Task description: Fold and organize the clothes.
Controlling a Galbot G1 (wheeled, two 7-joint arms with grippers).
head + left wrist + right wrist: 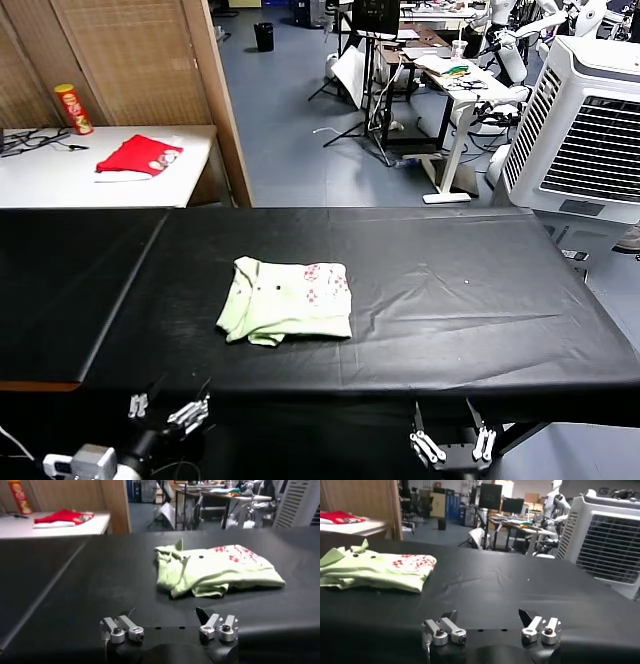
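Both sets of fingers stand spread wide and grasp nothing. The left gripper (168, 410) hangs at seven o'clock off the black-covered table's (480, 300) near edge; the right gripper (452, 442) hangs at five o'clock.

At the table's centre, slightly toward nine o'clock, lies the one pale green, wrinkled cotton T-shirt with a pinkish-red print patch (288, 300), well apart from both grippers. It already looks folded into a compact rectangle, so folding seems largely done; at most tidying its rumpled near corner remains.

Count: one T-shirt, two grippers.
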